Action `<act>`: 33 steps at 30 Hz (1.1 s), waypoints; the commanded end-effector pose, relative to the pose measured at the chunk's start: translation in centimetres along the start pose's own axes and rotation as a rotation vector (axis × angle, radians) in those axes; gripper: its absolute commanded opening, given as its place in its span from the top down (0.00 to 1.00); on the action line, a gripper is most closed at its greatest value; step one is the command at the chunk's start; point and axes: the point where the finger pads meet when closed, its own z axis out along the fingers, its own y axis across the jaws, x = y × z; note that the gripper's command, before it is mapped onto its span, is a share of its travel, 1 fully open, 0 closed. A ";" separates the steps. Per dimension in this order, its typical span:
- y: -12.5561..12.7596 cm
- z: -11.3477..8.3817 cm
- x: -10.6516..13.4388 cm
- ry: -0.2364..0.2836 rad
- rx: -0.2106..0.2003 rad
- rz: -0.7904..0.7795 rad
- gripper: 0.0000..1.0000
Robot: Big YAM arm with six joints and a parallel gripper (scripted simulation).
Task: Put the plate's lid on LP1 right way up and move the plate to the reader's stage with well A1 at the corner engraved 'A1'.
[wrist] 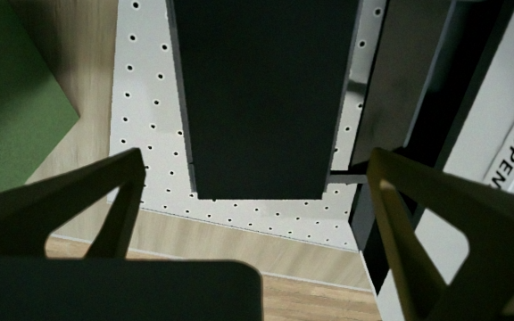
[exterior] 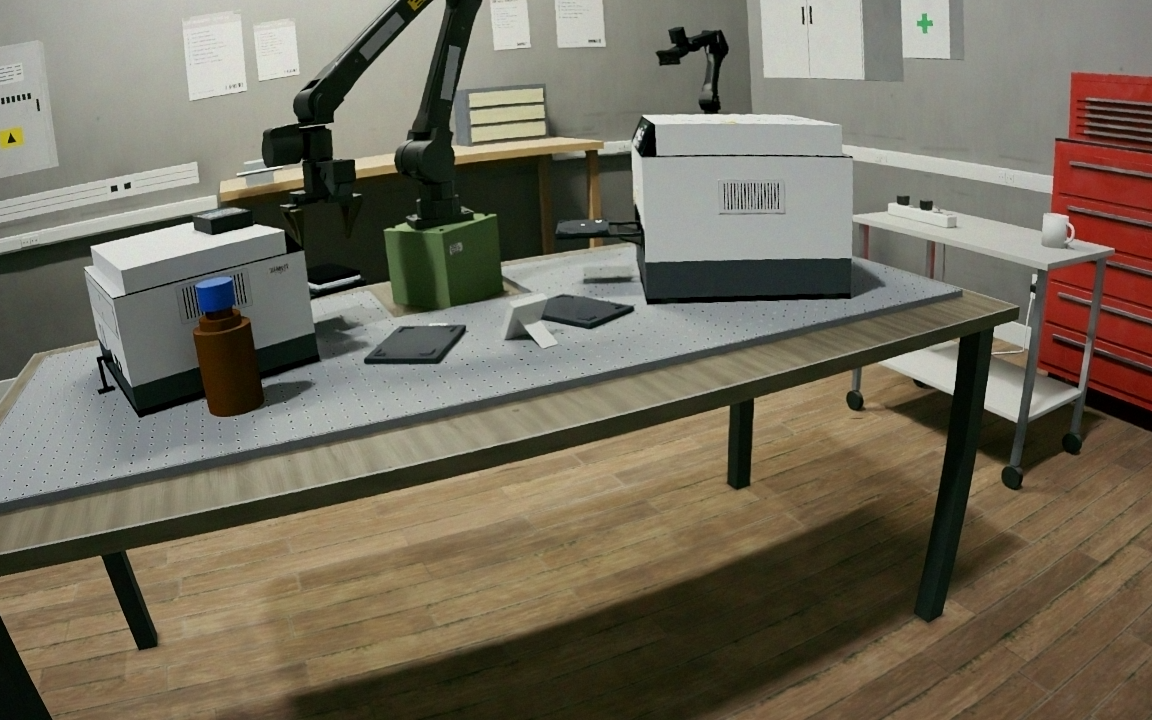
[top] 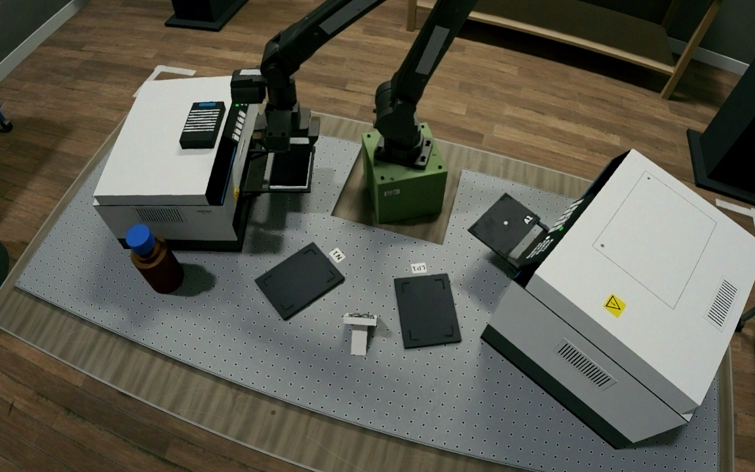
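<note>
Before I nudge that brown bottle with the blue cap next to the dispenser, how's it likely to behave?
The brown cylindrical bottle with the blue cap would probably tip if pushed high, being taller than wide. Pushed low, it may slide, since nothing visible clamps it. If knocked over, its round body would likely roll.
</note>
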 end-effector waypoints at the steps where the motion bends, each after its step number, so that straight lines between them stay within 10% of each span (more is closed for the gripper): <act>1: -1.8 -1.0 -0.4 -0.001 0.017 -0.022 0.00; 33: -0.5 0.4 0.3 -0.001 0.010 0.001 0.00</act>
